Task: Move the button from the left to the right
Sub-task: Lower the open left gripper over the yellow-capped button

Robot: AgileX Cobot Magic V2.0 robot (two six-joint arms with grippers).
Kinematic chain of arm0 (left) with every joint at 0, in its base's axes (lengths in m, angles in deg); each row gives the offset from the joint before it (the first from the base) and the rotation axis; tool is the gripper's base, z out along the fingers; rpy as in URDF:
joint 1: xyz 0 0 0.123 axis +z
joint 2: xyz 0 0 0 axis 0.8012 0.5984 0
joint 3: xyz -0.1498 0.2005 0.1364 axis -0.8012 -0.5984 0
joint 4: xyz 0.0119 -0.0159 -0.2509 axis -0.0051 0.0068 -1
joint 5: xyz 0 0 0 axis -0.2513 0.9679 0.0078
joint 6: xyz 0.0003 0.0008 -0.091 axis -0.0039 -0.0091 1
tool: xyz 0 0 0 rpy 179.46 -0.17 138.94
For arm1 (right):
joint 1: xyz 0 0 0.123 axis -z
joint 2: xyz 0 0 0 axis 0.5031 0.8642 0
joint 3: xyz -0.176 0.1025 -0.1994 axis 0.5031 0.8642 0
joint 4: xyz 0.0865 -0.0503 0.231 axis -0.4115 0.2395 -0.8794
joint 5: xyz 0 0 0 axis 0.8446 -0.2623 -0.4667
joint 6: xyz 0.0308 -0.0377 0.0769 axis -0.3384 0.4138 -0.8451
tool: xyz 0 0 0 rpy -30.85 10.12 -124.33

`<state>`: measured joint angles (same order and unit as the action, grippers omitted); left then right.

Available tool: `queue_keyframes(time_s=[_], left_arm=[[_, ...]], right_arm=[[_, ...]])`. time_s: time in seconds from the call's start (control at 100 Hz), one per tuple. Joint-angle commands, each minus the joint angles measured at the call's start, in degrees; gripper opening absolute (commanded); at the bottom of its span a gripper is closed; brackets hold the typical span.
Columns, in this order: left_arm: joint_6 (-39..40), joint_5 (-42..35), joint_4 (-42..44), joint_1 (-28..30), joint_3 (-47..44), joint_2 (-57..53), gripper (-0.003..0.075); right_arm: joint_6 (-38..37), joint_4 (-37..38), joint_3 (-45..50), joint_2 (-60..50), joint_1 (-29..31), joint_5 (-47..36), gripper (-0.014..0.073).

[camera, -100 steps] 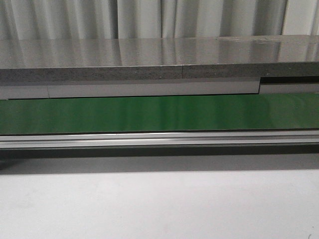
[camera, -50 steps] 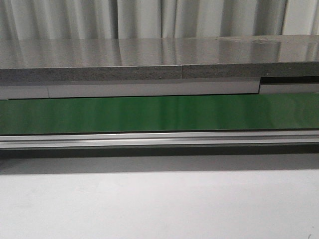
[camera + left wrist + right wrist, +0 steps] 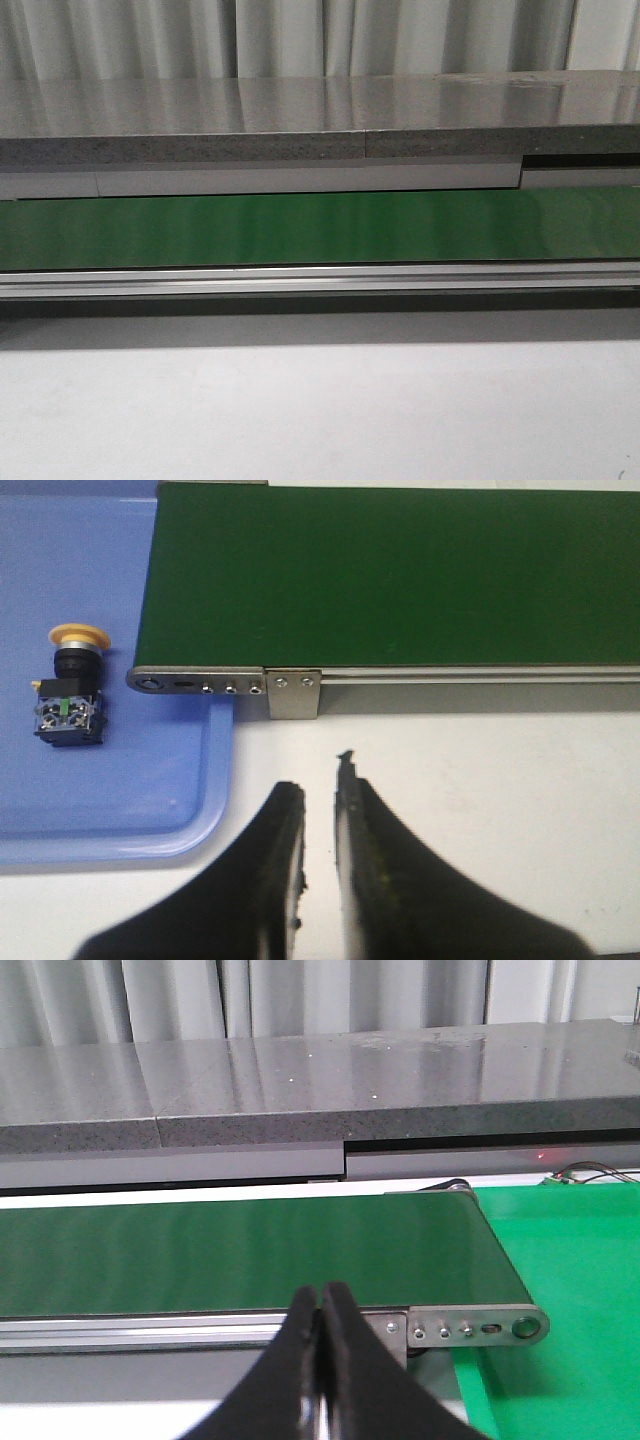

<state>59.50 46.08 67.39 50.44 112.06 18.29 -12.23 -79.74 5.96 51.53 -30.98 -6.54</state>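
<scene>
A grey stone-look counter (image 3: 320, 120) runs the full width of the front view beneath pale curtains (image 3: 300, 35), with a long green conveyor belt (image 3: 320, 228) and its aluminium side rail (image 3: 320, 280) stretched in front of it above a white table (image 3: 320, 410). Neither arm shows in the front view. At one end of the belt, seen from the left wrist, a blue tray (image 3: 60, 800) sits on the table, its edge tucked under the belt's rounded metal end bracket (image 3: 200, 685). At the other end, seen from the right wrist, a bright green mat (image 3: 570, 1260) lies beside the belt. The left gripper (image 3: 320, 780) hovers over the white table just off the tray's corner, its black fingers nearly together with only a thin slit between them, holding nothing. The right gripper (image 3: 321, 1300) hangs in front of the belt's rail, its fingers pressed together and empty. The button (image 3: 70, 685) lies on its side on the blue tray, yellow head pointing toward the counter side, well apart from the left gripper
</scene>
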Motion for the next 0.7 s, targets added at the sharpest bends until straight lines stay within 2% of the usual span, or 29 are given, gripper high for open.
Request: queue_keyframes(time_s=[0.0, 0.08, 0.13, 0.18, 0.31, 0.41, 0.52, 0.69], left_arm=[[-0.68, -3.17, -0.5, -0.51, 1.98, 0.39, 0.0316], [-0.68, -3.44, -0.36, -0.51, 1.98, 0.39, 0.0541], [-0.68, -4.35, -0.22, -0.51, 1.98, 0.39, 0.0636], [-0.68, -4.93, -0.13, -0.51, 1.98, 0.39, 0.0685], [-0.3, -6.11, -0.13, -0.51, 1.98, 0.39, 0.0688], [3.85, -6.34, 1.75, 1.02, 1.98, 0.59, 0.065], [6.29, -6.01, 5.17, 4.93, 2.37, 3.51, 0.0638], [6.29, -6.12, 5.51, 12.27, 5.61, 10.94, 0.0638]], right_arm=[[0.3, 0.53, -0.83, -1.1, 0.04, -5.14, -0.0068], [0.3, 0.53, -0.83, -1.1, 0.04, -5.14, -0.0068], [0.3, 0.53, -0.83, -1.1, 0.04, -5.14, -0.0068], [0.3, 0.53, -0.83, -1.1, 0.04, -5.14, -0.0068], [0.3, 0.53, -0.83, -1.1, 0.04, -5.14, -0.0068], [0.3, 0.53, -0.83, -1.1, 0.04, -5.14, -0.0068], [0.3, 0.53, -0.83, -1.1, 0.04, -5.14, -0.0068], [0.3, 0.53, -0.83, -1.1, 0.04, -5.14, -0.0068]])
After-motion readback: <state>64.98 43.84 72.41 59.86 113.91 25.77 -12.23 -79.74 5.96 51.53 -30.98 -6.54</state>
